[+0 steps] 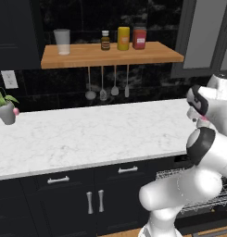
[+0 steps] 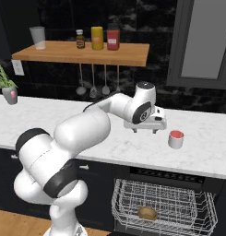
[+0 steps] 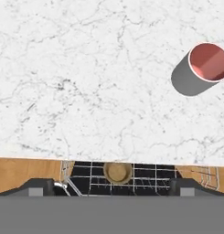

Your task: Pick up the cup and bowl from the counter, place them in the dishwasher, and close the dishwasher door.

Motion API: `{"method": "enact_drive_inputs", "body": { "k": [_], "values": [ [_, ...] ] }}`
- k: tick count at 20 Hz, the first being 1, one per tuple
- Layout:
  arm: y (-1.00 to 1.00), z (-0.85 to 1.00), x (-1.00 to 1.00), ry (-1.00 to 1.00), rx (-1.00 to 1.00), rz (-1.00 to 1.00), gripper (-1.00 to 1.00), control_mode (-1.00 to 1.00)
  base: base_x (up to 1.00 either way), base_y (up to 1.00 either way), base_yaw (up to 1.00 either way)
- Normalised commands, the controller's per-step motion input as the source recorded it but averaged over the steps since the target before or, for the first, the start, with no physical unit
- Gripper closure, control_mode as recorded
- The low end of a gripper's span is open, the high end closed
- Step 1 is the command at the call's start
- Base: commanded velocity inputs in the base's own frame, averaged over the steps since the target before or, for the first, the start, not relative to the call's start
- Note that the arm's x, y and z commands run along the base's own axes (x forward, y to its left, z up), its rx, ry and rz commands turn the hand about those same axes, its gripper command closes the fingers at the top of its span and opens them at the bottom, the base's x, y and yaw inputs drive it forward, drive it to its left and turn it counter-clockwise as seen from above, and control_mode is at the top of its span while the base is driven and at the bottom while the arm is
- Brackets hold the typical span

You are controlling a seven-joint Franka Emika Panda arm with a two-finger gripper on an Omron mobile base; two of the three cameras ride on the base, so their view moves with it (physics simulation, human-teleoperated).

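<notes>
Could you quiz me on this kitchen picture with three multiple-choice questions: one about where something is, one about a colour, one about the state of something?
1. Where is the cup?
A. On the wooden shelf
B. On the counter, to the right of the gripper in the right base view
C. In the wire rack

2. What colour is the inside of the cup?
A. Red-pink
B. Blue
C. Green

3. How is the gripper?
A. Shut on the cup
B. Shut on the bowl
C. Open, holding nothing

Answers: 1 B, the cup stands on the white marble beside the gripper. 2 A, the hand view looks into its red-pink inside. 3 C, the fingers stand wide apart above the counter, while the bowl lies in the rack of the dishwasher below.
</notes>
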Motion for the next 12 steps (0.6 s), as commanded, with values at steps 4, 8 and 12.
{"method": "enact_drive_inputs", "body": {
  "k": [4, 8, 12],
  "values": [
    [-0.64, -0.17, 0.18, 0.00, 0.00, 0.00, -1.00, -1.00, 0.00, 0.00, 0.00],
    [-0.68, 0.00, 0.43, 0.00, 0.00, 0.00, -1.00, -1.00, 0.00, 0.00, 0.00],
    [-0.35, 0.00, 0.44, 0.00, 0.02, 0.00, -1.00, -1.00, 0.00, 0.00, 0.00]
  ]
}}
